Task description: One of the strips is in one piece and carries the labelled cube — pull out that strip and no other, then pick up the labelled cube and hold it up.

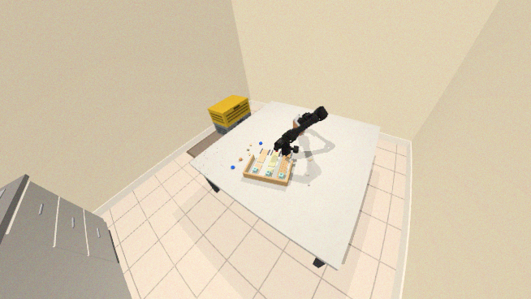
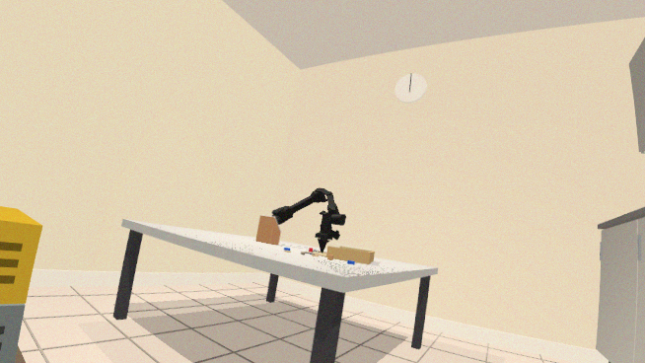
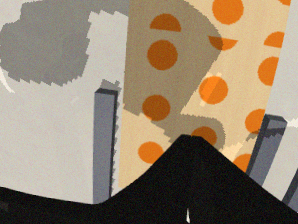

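My gripper (image 1: pixel 286 154) (image 2: pixel 322 251) (image 3: pixel 189 145) is shut and empty, low over the near end of the orange-dotted strip (image 1: pixel 283 164) (image 3: pixel 200 65). Half-dots show partway along this strip in the wrist view. The pale yellow strip (image 1: pixel 274 158) lies in the middle, and a plain tan strip (image 1: pixel 263 156) lies on the left. A teal cube sits at the far end of each strip: left cube (image 1: pixel 255 170), middle cube (image 1: pixel 268 173), right cube (image 1: pixel 281 175). Their labels are too small to read. The gripper's body hides part of the dotted strip.
A wooden three-sided tray (image 1: pixel 265 179) (image 2: pixel 357 255) surrounds the cubes. Grey upright guides (image 3: pixel 103 150) flank the dotted strip. A red piece (image 2: pixel 311 250) lies near the gripper. Blue pieces (image 1: pixel 261 143) (image 2: pixel 351 262) and an orange piece (image 1: pixel 240 159) lie outside the tray. A brown block (image 2: pixel 268 230) stands by the arm's base.
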### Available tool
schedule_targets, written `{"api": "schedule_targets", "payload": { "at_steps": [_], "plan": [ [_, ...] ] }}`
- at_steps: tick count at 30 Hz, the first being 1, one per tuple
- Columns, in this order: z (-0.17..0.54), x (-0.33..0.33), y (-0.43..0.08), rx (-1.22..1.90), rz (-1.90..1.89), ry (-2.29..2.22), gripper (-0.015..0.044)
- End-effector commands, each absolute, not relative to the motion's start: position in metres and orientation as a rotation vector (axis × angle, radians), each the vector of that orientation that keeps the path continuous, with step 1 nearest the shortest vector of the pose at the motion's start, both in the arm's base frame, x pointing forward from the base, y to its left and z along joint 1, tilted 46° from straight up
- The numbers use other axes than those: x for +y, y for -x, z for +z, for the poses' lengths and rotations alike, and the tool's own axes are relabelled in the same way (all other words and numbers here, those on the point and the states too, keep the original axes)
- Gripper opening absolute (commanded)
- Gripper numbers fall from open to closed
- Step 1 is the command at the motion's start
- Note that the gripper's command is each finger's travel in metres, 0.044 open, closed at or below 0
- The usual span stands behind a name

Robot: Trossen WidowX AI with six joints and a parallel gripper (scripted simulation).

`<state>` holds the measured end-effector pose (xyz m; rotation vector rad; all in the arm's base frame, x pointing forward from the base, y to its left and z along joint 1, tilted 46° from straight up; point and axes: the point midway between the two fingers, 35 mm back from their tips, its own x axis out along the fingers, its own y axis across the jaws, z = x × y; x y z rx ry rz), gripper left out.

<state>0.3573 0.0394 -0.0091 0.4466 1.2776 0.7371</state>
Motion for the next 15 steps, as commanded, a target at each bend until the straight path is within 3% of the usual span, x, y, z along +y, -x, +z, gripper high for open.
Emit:
{"api": "schedule_targets", "payload": {
  "at_steps": [1,15],
  "plan": [
    [-0.0101,0.0415,-0.3575,1.279,0.739,-0.450,0.0000],
    [-0.0111,0.0425,-0.3577,1.279,0.740,-0.450,0.0000]
  ]
}}
